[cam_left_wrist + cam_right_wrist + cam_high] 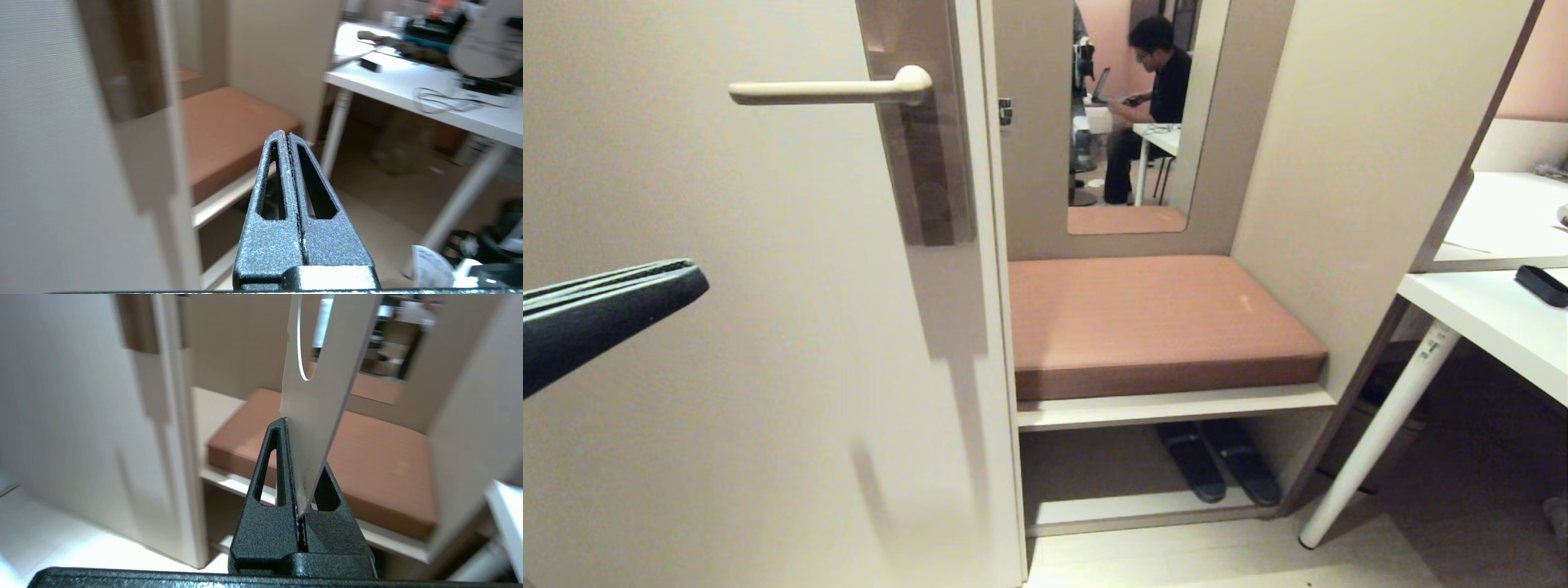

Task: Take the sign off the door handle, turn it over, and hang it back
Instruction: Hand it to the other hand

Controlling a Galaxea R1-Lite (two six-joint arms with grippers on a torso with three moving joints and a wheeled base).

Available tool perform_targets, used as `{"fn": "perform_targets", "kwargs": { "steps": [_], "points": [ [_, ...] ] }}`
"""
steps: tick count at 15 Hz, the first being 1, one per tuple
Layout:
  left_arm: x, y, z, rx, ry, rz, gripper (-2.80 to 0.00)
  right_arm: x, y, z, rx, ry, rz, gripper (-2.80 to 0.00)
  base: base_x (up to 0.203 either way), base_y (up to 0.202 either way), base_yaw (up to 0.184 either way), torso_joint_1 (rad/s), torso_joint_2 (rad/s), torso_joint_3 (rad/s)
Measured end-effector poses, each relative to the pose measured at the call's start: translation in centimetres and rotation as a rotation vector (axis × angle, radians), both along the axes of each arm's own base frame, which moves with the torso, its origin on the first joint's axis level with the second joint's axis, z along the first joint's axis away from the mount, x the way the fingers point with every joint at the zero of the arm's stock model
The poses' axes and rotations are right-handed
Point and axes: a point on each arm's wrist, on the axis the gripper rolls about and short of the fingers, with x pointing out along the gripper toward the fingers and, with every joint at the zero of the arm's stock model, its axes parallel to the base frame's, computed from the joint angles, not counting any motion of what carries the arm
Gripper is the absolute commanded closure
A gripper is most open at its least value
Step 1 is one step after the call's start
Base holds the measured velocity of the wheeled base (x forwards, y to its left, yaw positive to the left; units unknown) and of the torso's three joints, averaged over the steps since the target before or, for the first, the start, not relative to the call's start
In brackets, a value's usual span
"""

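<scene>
Left gripper point(690, 282): you see it at the near left of the head view, in front of the door face and below the handle. Its fingers point(282, 171) are pressed together with nothing between them.
Right gripper point(300, 465): it does not appear in the head view; you find it mainly in its own wrist view. Its jaws are clamped on the middle of the sign.
Sign point(322, 367): you see it standing up out of the right gripper, pale face showing, at a slant to the camera. Its round hole sits in the upper part. No print can be read. It is off the handle.
Door point(727, 408): it fills the left of the head view.
Handle point(829, 90): the lever is level and bare, pointing left from its backplate point(923, 163).
Bench point(1152, 318): right of the door edge, with a brown cushion; slippers point(1217, 461) lie beneath it.
Desk point(1494, 318): at the right.
Mirror point(1135, 114): far, above the bench; it shows a seated person.
</scene>
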Motion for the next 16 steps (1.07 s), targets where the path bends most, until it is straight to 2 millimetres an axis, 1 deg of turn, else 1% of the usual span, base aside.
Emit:
{"fn": "perform_targets", "kwargs": {
  "steps": [3, 8, 13, 16],
  "points": [
    [1.2, -1.1, 0.5, 0.011, 0.001, -0.131, 0.0, 1.3, 0.2, 1.0, -0.007, 0.009, 0.116, 0.0, 0.0, 0.0, 0.0, 0.0, 0.0, 0.0],
    [3.1, -2.6, 1.1, 0.02, -0.005, -0.27, 0.0, 3.4, 0.6, 2.2, -0.012, 0.032, 0.305, 0.0, 0.0, 0.0, 0.0, 0.0, 0.0, 0.0],
    [4.8, -4.0, 1.1, 0.042, 0.022, -0.386, 0.0, 5.4, 0.9, 3.5, -0.015, 0.041, 0.468, 0.0, 0.0, 0.0, 0.0, 0.0, 0.0, 0.0],
    [5.9, -5.2, 1.4, 0.049, 0.029, -0.453, 0.0, 7.1, 1.7, 4.3, -0.015, 0.051, 0.561, 0.0, 0.0, 0.0, 0.0, 0.0, 0.0, 0.0]
  ]
}}
